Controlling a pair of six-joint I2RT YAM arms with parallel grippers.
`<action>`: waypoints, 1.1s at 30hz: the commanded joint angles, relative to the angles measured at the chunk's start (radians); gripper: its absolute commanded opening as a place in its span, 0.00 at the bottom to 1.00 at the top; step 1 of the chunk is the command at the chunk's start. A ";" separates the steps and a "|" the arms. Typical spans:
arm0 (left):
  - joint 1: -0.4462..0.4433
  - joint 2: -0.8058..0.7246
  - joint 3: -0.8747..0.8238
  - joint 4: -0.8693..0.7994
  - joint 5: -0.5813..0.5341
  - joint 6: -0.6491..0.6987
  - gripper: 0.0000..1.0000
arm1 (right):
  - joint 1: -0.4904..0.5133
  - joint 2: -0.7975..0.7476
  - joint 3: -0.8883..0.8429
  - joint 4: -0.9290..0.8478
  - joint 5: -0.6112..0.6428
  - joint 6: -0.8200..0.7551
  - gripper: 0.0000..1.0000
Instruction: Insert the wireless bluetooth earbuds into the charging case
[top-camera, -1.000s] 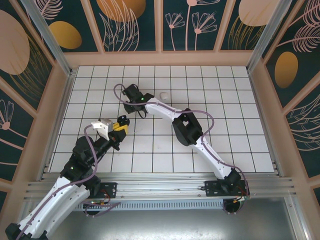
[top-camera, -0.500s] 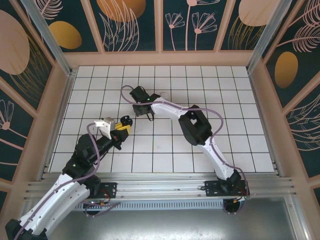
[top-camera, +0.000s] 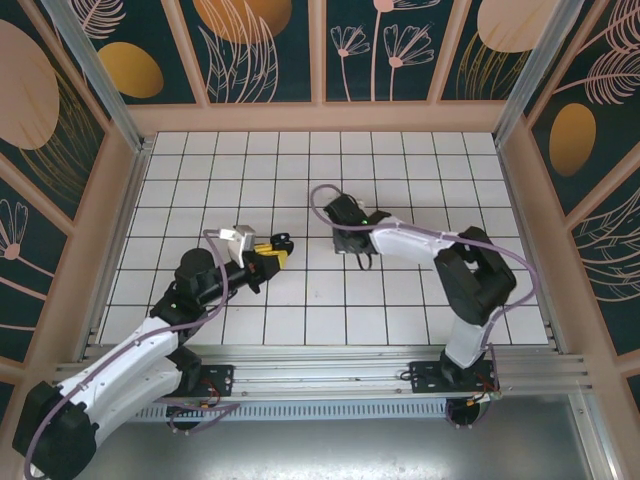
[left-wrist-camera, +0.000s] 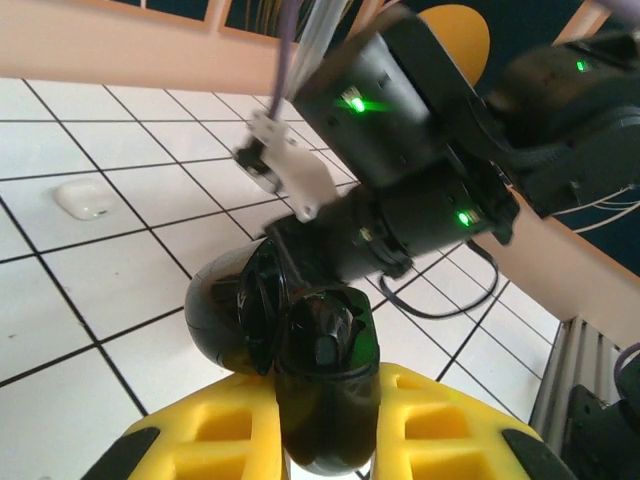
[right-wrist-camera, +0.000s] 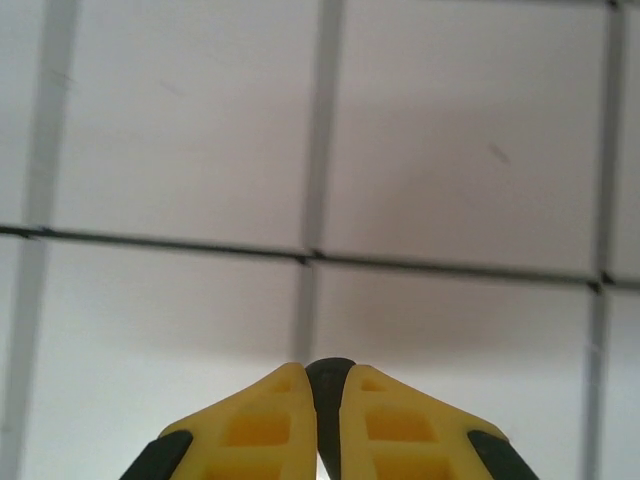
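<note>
My left gripper (top-camera: 277, 250) is shut on the black charging case (left-wrist-camera: 327, 385), held upright between its yellow fingers (left-wrist-camera: 215, 430) with the lid (left-wrist-camera: 232, 312) swung open to the left. The case (top-camera: 283, 242) hangs above the tiles at centre left. My right gripper (right-wrist-camera: 331, 400) points down at the floor, shut and empty. In the top view the right gripper (top-camera: 358, 255) hangs just right of the case. A small white earbud (left-wrist-camera: 85, 198) lies on a tile behind and to the right of the case.
The right arm's black wrist (left-wrist-camera: 420, 150), with green lights, looms close behind the open case. The white tiled floor (top-camera: 420, 160) is walled by a wooden rail (top-camera: 320, 118) at the back and patterned panels at the sides. The right arm's cable (left-wrist-camera: 470, 290) loops low over the tiles.
The right arm has swung from the back left to the centre, ending just right of the case, and its jaws have closed tighter. The left arm has carried the case rightward.
</note>
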 joint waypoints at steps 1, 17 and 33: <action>-0.018 0.040 0.062 0.103 0.046 -0.023 0.00 | -0.057 -0.080 -0.152 0.026 0.036 0.110 0.09; -0.062 0.123 0.099 0.127 0.010 -0.043 0.00 | -0.115 -0.213 -0.293 0.109 -0.165 0.237 0.40; -0.084 0.162 0.104 0.158 0.014 -0.061 0.00 | -0.277 -0.523 -0.468 0.176 -0.332 0.200 0.41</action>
